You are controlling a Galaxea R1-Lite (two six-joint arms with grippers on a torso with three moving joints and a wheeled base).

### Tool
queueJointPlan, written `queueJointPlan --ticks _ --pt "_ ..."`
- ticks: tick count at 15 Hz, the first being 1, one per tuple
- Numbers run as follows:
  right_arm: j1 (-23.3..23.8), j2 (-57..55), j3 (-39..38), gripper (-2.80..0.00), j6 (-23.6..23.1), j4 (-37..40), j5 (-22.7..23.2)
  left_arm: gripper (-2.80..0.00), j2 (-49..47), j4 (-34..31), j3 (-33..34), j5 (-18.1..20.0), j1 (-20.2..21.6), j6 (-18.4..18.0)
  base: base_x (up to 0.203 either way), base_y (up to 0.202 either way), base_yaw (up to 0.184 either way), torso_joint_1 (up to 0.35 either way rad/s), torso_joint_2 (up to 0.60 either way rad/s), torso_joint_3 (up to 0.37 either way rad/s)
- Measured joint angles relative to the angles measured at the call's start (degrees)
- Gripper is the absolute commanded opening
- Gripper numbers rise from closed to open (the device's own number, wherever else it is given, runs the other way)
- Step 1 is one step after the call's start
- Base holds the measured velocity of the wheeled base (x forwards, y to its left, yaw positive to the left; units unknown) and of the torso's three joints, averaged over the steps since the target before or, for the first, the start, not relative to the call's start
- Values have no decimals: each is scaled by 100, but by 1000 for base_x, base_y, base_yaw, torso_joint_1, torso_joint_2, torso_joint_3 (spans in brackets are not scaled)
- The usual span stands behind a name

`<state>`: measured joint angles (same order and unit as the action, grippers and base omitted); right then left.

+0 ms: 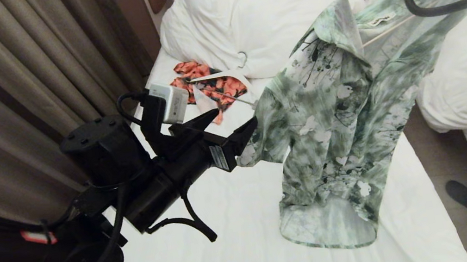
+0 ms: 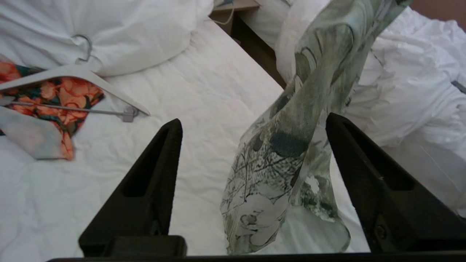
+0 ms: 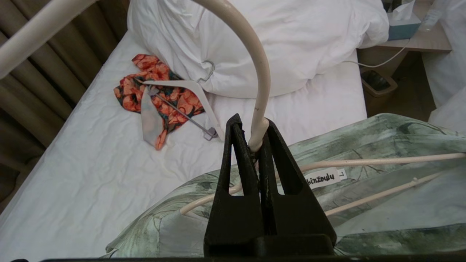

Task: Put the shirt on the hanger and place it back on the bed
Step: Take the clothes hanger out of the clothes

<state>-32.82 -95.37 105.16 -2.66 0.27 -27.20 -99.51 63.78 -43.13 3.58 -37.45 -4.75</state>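
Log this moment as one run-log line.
right gripper: shut on hanger | shirt: on hanger, above bed | left gripper: fingers open near sleeve

The left arm reaches in from the lower left, its left gripper (image 1: 232,119) level with fingers (image 2: 154,174) spread wide, empty. The right arm enters at the upper right, mostly out of frame; its right gripper (image 3: 250,134) has its fingers pinched tight together.
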Motion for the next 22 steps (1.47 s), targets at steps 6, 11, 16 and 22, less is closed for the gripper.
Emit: queueJointPlan --ticks 6,11,16,22 --pt "-1 2 -24 -280 0 -9 7 0 -359 16 91 -57 -358 -7 0 0 0 0 0 0" --pt "-30 22 -89 -280 74 -9 9 0 -706 479 122 -226 -511 -31 0 0 0 0 0 0" --pt "-91 38 -109 -280 82 -2 9 -280 -943 706 88 -379 -518 -118 0 0 0 0 0 0" --pt "-116 41 -109 -280 65 21 5 -280 -998 703 52 -380 -511 -123 0 0 0 0 0 0"
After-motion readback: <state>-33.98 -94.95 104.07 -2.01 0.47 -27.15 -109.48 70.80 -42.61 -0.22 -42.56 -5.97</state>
